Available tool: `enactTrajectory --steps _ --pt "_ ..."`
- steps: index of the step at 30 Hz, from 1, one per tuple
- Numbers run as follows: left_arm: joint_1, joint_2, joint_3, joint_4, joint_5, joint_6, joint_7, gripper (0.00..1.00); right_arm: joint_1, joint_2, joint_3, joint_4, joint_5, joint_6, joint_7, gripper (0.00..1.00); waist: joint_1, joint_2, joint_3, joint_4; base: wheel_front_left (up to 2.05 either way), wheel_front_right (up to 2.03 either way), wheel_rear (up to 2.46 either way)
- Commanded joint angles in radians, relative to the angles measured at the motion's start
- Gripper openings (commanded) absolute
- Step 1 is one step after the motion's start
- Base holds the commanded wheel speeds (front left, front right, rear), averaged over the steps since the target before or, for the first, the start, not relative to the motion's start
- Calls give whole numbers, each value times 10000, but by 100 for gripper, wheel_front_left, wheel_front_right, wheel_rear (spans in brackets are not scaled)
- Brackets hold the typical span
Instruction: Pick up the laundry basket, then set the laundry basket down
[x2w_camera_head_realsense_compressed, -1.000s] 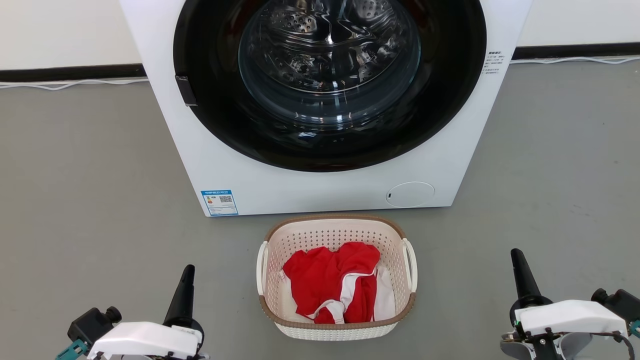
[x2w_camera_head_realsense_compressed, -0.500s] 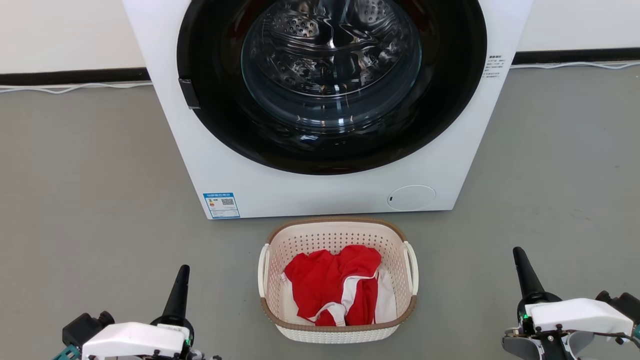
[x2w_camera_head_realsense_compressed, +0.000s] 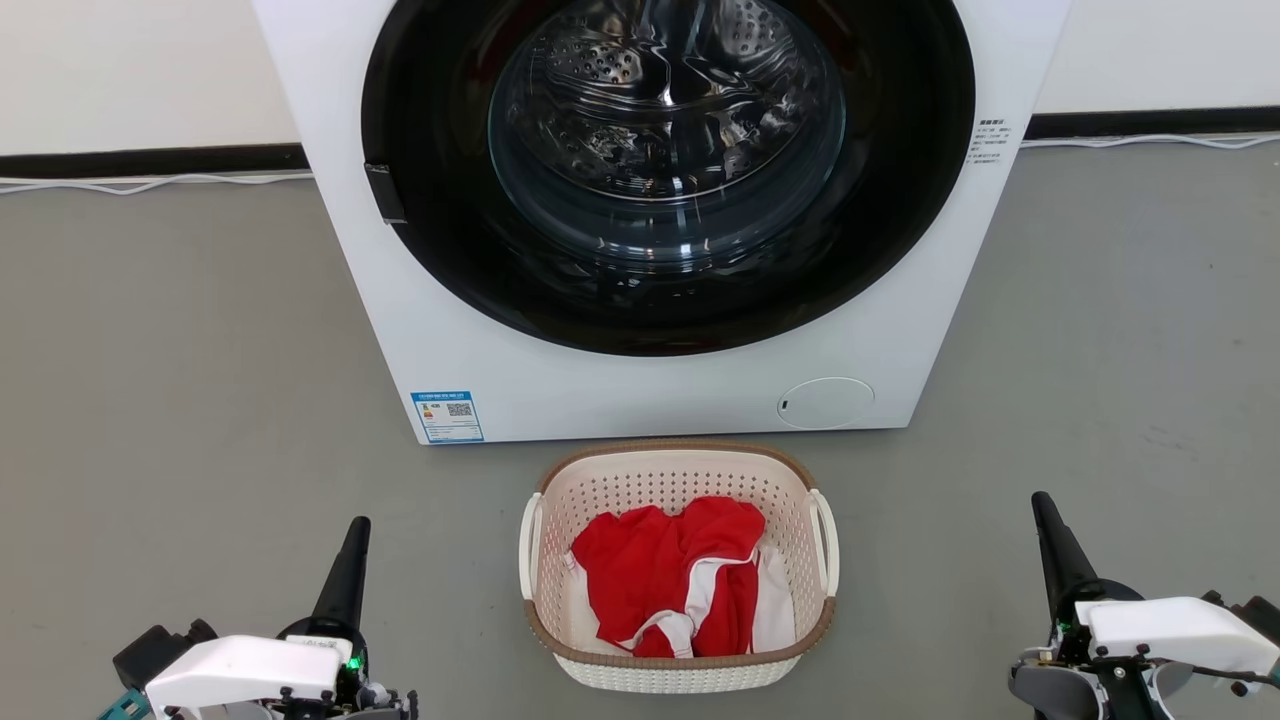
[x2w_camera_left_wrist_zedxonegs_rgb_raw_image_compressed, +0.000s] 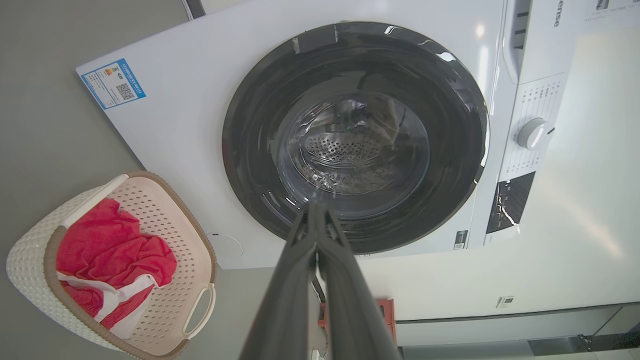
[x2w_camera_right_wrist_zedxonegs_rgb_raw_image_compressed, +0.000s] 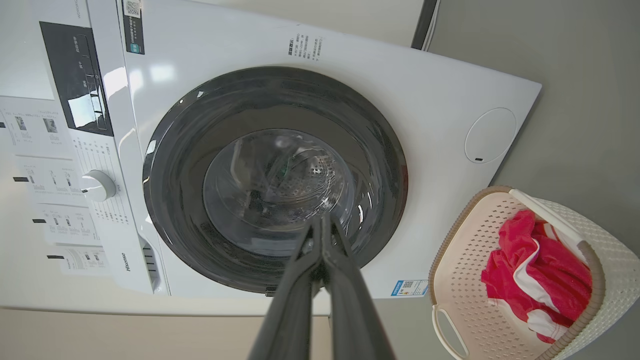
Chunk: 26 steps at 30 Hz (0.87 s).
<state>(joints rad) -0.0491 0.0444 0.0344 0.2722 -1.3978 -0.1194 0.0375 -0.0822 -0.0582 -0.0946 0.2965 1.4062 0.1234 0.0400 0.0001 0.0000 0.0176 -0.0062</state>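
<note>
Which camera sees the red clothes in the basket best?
The head view: it looks down into the basket, so the red clothes show whole and centred. Both wrist views show them smaller, at a slant, near a bottom corner.

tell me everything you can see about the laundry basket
The small cream-white perforated plastic laundry basket is rounded-rectangular, with a brown woven-look rim and a white loop handle on each side. It stands upright on the grey floor, close before the white washing machine, holding a crumpled red and white garment. The left tool and right tool are apart from it.
</note>
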Motion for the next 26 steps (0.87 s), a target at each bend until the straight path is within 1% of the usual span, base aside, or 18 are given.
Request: enactTrajectory --steps 1,20,26 --pt "-479 144 318 -267 -295 -89 85 0 -247 -51 141 -354 242 62 129 0 -1 0 -8 4 0 0 0" --pt "-578 157 662 -273 -2218 -113 651 0 -250 26 -125 -522 2079 73 679 0 -1 0 -145 62 0 0 0" --pt "-578 151 671 -273 -2210 -113 659 0 -251 30 -131 -521 2074 73 683 0 -1 0 -145 62 0 0 0"
